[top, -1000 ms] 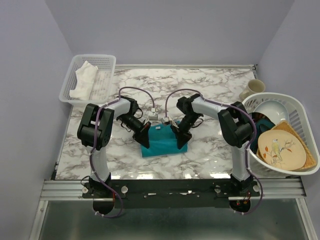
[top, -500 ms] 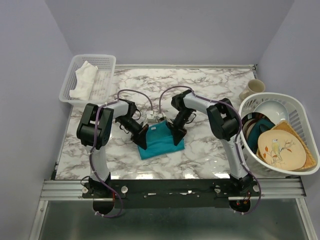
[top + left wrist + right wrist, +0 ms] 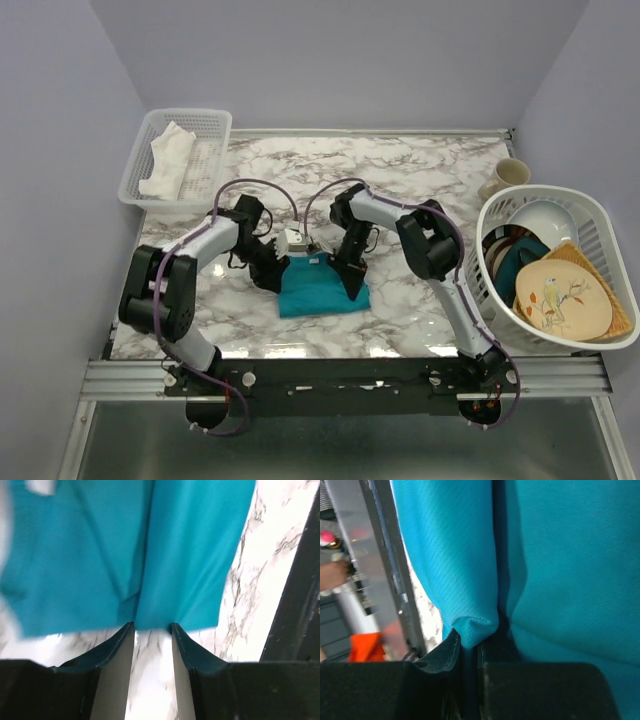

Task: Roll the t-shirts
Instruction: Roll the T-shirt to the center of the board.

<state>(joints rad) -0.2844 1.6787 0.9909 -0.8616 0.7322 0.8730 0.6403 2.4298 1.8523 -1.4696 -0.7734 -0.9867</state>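
Left fingers (image 3: pixel 116 652) parted and empty, tips just at the left hem of the folded teal t-shirt (image 3: pixel 322 290) lying crosswise on the bench (image 3: pixel 430 185), right fingers (image 3: pixel 442 656) pinched tight on its opposite edge, both arms equally near.

A plain teal-blue t-shirt (image 3: pixel 322 288) is seen between the black left gripper (image 3: pixel 152 630) and the black right gripper (image 3: pixel 470 645). Under them, the white table (image 3: pixel 420 180) is streaked with grey marble lines.

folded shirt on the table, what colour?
The soft thin-fabric t-shirt is plain teal-blue; top external view shows it best.
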